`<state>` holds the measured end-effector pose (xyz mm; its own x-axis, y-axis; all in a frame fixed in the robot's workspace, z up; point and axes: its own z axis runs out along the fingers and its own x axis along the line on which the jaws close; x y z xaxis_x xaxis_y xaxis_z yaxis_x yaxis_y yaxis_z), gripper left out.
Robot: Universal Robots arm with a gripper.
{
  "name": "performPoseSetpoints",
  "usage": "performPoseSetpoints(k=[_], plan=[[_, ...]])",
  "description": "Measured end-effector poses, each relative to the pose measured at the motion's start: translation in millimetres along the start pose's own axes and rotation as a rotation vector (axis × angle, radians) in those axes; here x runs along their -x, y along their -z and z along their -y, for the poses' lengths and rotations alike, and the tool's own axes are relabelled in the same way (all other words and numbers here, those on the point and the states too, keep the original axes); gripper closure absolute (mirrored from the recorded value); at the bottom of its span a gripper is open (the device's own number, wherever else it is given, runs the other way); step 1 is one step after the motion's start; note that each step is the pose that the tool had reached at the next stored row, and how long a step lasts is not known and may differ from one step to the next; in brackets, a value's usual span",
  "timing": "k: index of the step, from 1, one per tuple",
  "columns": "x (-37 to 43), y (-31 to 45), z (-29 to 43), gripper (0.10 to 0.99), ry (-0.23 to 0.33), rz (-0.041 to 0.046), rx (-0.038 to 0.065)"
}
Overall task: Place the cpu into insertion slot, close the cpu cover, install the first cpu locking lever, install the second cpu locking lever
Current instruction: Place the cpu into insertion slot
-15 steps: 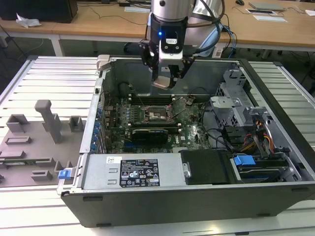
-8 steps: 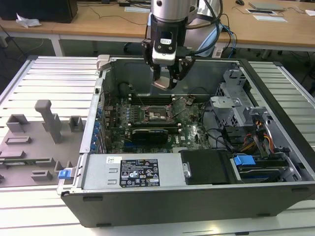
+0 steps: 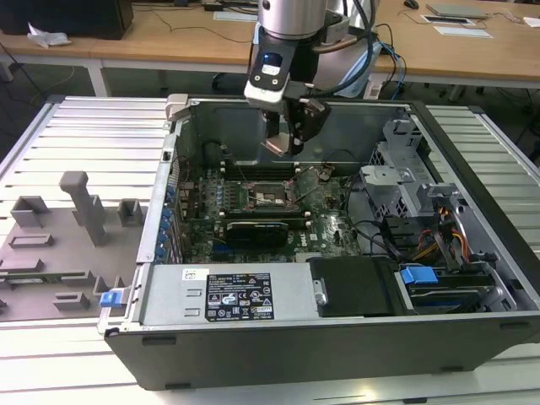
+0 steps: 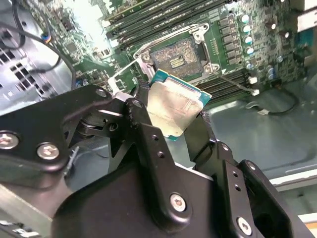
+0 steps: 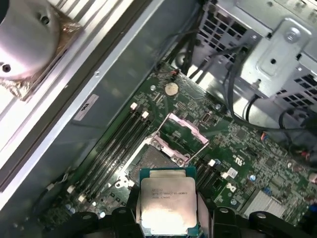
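Tool (image 4: 171, 119) clenched on cpu (image 5: 166, 206) edges; I hold it above open socket (image 4: 178, 54), not yet seated. Cover (image 5: 181, 135) stands raised, lever (image 4: 237, 84) unlatched. I judge step one under way; cover and both levers left.

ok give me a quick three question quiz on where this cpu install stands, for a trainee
1. True or false: the cpu is seated in the insertion slot.
2. Pick one. The cpu cover is: A) shut flat over the insertion slot, B) swung open with the slot's contacts exposed, C) clamped in the jaws.
3. Fill the gap: the jaws of the gripper are shut on the ____, above the motherboard.

Key: 1 false; 2 B; 3 cpu.
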<state>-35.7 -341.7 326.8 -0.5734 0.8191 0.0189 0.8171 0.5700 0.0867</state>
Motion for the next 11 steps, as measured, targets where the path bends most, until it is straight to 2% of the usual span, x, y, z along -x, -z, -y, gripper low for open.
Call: performPoseSetpoints(k=[9,11], plan=[[0.0,-1.0,0.1,0.545,-0.152,0.0132,0.003],[0.0,-1.4,0.1,0.545,-0.202,0.0176,0.004]])
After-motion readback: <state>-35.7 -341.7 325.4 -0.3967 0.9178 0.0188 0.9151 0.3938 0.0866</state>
